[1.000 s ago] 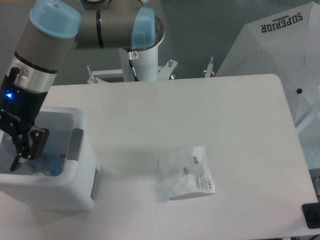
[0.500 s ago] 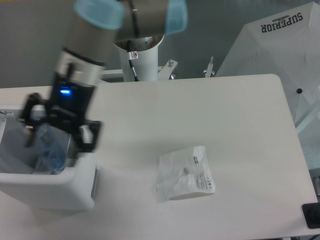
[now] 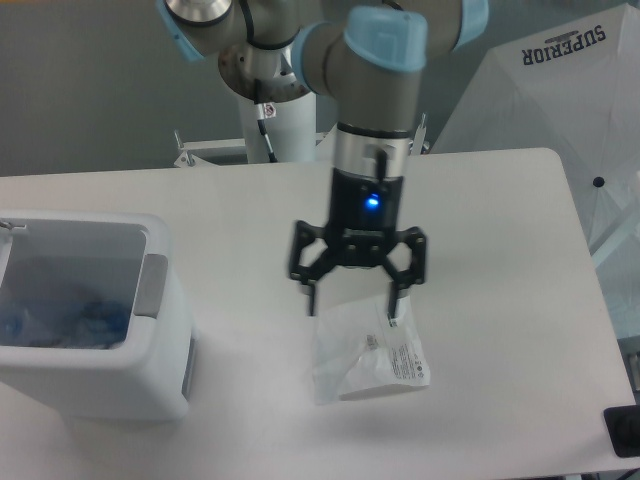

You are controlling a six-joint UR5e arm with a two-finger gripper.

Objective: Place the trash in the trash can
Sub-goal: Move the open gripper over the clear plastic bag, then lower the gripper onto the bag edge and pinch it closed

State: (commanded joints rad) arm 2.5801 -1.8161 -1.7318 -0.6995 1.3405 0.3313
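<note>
The only writing that can be read is "SUPERIOR", printed in dark capitals on the white canopy (image 3: 560, 90) standing past the table's far right corner; the white label on the plastic bag (image 3: 368, 356) carries print too small to make out. The table (image 3: 490, 230) is a white top with rounded corners, and its far half and right side lie bare, with open surface all around the bag except where the arm hangs over it. The trash can (image 3: 85, 315) sits at the left edge toward the near side, a boxy white bin with a grey side panel, well apart from the bag. Inside it, blurred clear and blue shapes show through, likely the water bottle (image 3: 60, 310), though its outline cannot be made out. The bag lies flat near the middle of the near edge, crumpled, its label toward the right. The gripper (image 3: 353, 306) points down at a slant over the bag's far edge, its two black fingers spread wide apart and holding nothing, their tips well above the plastic. A blue light glows on the wrist above.
</note>
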